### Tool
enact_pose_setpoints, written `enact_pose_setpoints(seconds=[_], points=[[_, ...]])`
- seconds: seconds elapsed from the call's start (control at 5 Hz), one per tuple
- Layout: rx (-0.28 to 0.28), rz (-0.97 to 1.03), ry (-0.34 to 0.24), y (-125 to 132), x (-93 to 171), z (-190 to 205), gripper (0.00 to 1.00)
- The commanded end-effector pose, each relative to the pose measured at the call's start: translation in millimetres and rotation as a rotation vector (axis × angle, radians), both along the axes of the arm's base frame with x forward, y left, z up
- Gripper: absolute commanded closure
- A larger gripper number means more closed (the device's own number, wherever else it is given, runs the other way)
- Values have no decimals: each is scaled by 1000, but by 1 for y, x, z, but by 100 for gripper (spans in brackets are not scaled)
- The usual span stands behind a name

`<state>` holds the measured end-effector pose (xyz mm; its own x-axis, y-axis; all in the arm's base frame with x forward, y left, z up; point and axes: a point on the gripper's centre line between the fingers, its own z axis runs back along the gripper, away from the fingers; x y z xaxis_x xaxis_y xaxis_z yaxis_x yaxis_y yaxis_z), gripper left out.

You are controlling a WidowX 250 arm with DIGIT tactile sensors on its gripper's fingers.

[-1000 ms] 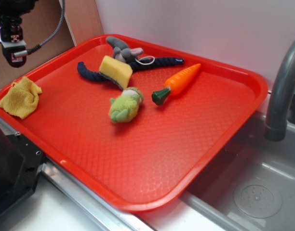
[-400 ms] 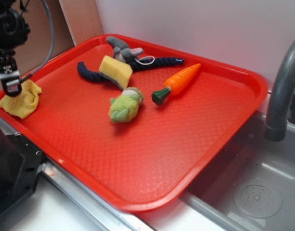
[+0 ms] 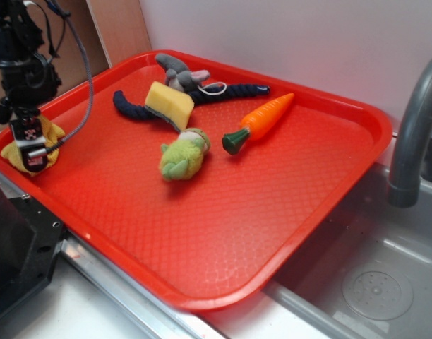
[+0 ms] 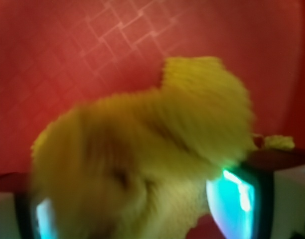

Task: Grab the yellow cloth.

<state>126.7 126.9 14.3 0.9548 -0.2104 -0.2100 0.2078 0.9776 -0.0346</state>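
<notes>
End effector (image 3: 30, 152) over yellow cloth (image 3: 52, 132)

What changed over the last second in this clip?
The gripper came down from above the tray's left corner onto the yellow cloth, which now bulges between its fingers in the wrist view. Whether it has closed on the cloth cannot be told. The cloth looks more bunched. The sponge, plush toy, carrot and rope toy stayed put.

gripper (image 3: 31, 157) lowered onto yellow cloth (image 3: 54, 134), fingers (image 4: 237, 196) straddling it
</notes>
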Motion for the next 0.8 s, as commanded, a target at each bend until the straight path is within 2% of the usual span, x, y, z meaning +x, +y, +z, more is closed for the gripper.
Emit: enact_pose_setpoints(seconds=[0.0, 0.2, 0.4, 0.6], points=[[5, 39, 2, 4, 7, 2, 100], [38, 34, -17, 5, 11, 29, 100], [56, 144, -132, -1, 12, 79, 100], [-24, 397, -253, -7, 11, 129, 100]])
